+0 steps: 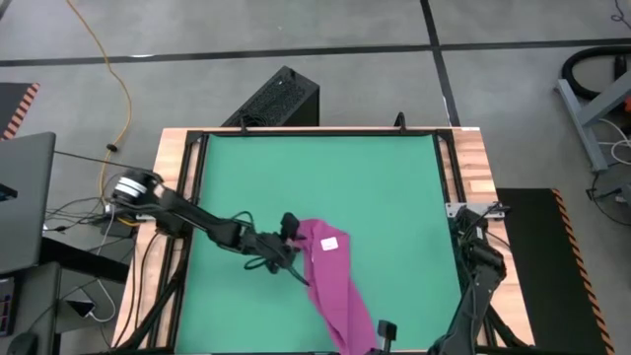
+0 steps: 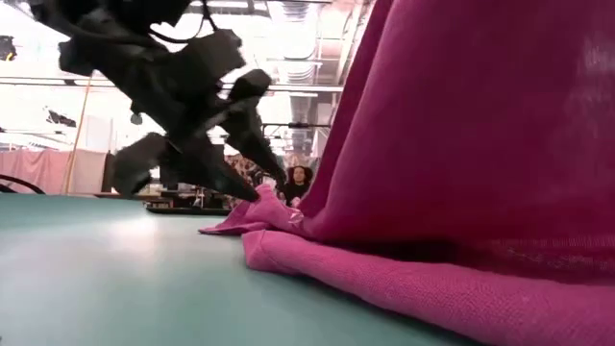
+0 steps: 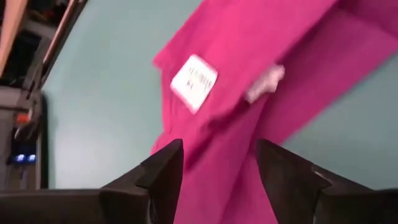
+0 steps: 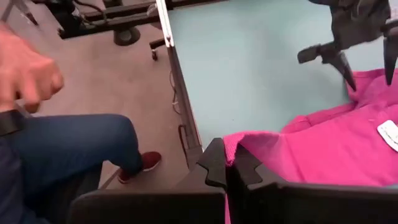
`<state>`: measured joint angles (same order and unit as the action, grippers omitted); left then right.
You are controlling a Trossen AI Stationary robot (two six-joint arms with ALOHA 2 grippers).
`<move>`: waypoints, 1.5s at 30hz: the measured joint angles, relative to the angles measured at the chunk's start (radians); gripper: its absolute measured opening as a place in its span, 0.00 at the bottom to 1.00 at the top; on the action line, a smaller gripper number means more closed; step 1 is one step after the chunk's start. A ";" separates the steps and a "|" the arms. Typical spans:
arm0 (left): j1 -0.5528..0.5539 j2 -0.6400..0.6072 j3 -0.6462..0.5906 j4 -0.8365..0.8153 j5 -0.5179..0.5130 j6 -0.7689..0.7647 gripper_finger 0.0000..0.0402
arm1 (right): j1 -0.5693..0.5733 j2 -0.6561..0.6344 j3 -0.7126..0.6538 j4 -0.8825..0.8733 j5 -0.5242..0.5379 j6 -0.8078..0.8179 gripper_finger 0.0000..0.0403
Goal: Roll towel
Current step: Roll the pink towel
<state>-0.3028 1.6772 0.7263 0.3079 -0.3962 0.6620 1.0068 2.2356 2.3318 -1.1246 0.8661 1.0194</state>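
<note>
The magenta towel (image 1: pixel 335 281) runs from mid-table toward the near edge, its white tag (image 1: pixel 330 244) facing up. Its far part lies on the green mat (image 1: pixel 394 187). The near end rises to my right gripper (image 1: pixel 385 328), which is shut on it. In the low view the towel (image 2: pixel 480 125) hangs like a curtain over a fold (image 2: pixel 404 279) lying on the mat. My left gripper (image 1: pixel 296 247) is open at the towel's far left edge, a finger on either side of the cloth in the left wrist view (image 3: pixel 217 149). My right gripper pinches the towel's near end (image 4: pixel 242 144) between its two shut fingers, at an edge or corner; how many layers cannot be told. That end is lifted clear, and the cloth slopes slack down to the mat. My left gripper's fingertips (image 4: pixel 348 78) stand just over the towel's edge; whether they touch it I cannot tell.
A person's leg (image 4: pixel 93 143) and hand (image 4: pixel 25 74) show beyond the table's near edge. A black box (image 1: pixel 281 99) stands past the far edge, cables and a laptop (image 1: pixel 25 197) to the left. Bare mat lies far and right of the towel.
</note>
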 joint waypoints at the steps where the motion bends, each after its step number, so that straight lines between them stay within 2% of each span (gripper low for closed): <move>1: -0.004 0.022 0.019 -0.004 -0.001 0.012 0.48 | -0.004 0.004 0.000 0.001 0.000 0.001 0.02; 8: -0.005 0.094 0.123 -0.025 -0.022 0.160 0.48 | -0.021 0.012 0.000 0.003 -0.034 0.003 0.02; 12: 0.011 0.094 0.122 -0.049 0.048 0.192 0.48 | -0.021 0.012 0.000 0.003 -0.034 -0.004 0.02; 17: 0.013 0.093 0.120 -0.114 0.029 0.254 0.48 | -0.020 0.012 0.000 0.000 -0.034 -0.007 0.02; 21: 0.015 0.095 0.120 -0.098 0.082 0.301 0.48 | -0.020 0.012 0.000 0.004 -0.034 -0.022 0.02; 29: 0.018 0.142 0.120 -0.024 0.055 0.375 0.48 | -0.020 0.012 0.000 0.003 -0.035 -0.026 0.02; 38: 0.015 0.152 0.131 0.000 0.014 0.391 0.48 | -0.021 0.012 0.000 0.006 -0.035 -0.033 0.02; 45: 0.013 0.150 0.142 -0.004 0.026 0.397 0.48 | -0.020 0.012 0.000 0.004 -0.035 -0.033 0.02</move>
<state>-0.2902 1.8275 0.8683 0.3042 -0.3703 1.0588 0.9863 2.2471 2.3318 -1.1210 0.8314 0.9863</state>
